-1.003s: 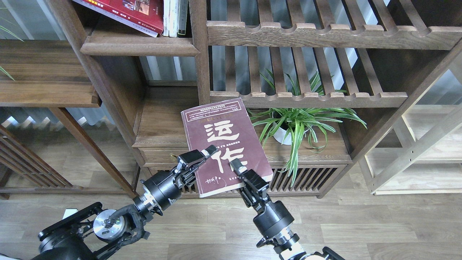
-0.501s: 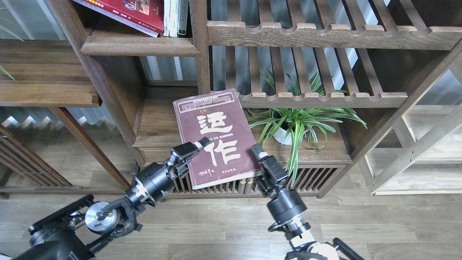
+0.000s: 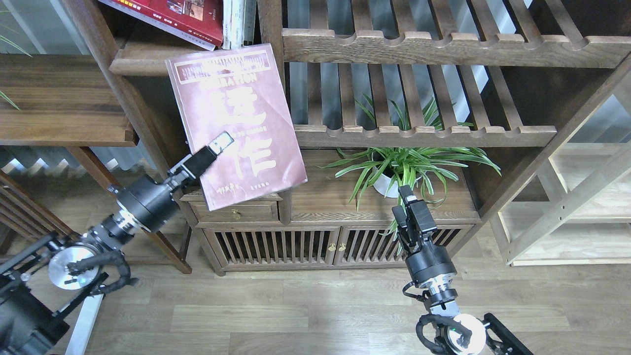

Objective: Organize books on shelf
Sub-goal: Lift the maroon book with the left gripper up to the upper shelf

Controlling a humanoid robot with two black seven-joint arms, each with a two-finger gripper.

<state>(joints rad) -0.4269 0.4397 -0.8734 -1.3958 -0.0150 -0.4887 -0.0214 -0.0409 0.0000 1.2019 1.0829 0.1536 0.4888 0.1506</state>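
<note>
Since half a second ago, our left gripper point(image 3: 223, 141) has carried the maroon paperback with big cream characters point(image 3: 236, 123) up-left (clamped at its left edge); its top now overlaps the dark-brown wooden shelf board point(image 3: 148, 63). Our right gripper point(image 3: 407, 193) hangs clear, state indiscernible.

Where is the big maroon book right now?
In the head view, upper left: the maroon book hangs tilted in the left gripper, its top edge overlapping the shelf lip below the red book.
</note>
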